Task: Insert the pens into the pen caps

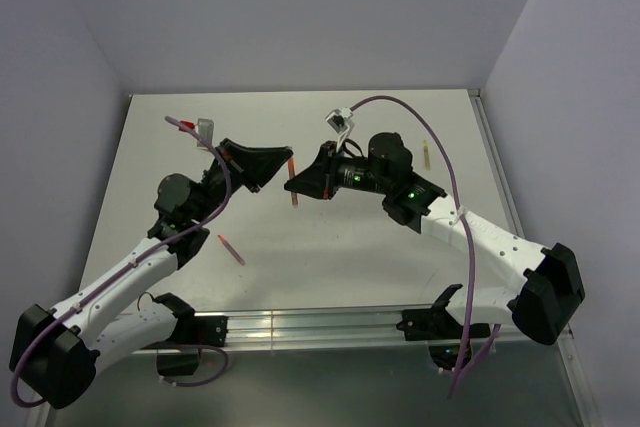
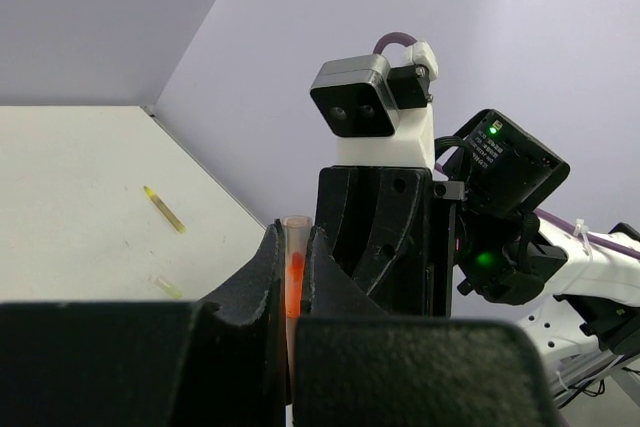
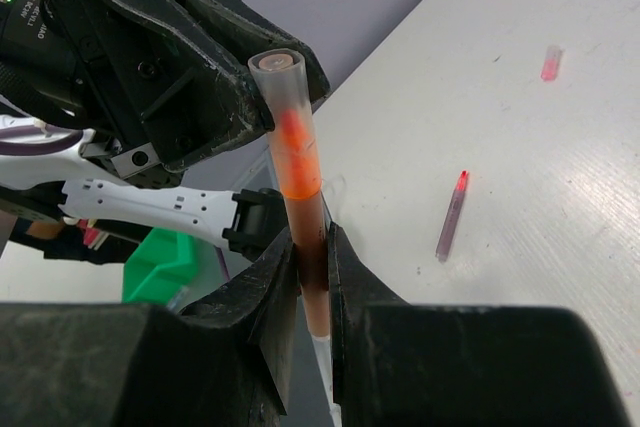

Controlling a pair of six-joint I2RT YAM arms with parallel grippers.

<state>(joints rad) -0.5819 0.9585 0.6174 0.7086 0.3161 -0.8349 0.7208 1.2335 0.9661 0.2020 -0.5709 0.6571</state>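
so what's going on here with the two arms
Both arms meet over the middle of the table. The left gripper and the right gripper are each shut on what looks like the same red-orange pen, held between them above the surface. A second red pen, a tan-olive pen and a pink cap lie loose on the table.

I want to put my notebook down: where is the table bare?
Bare: the table's far strip along the back wall, and the near middle between the loose red pen and right arm. Crowded: the centre, where left gripper and right gripper clamp a pen.
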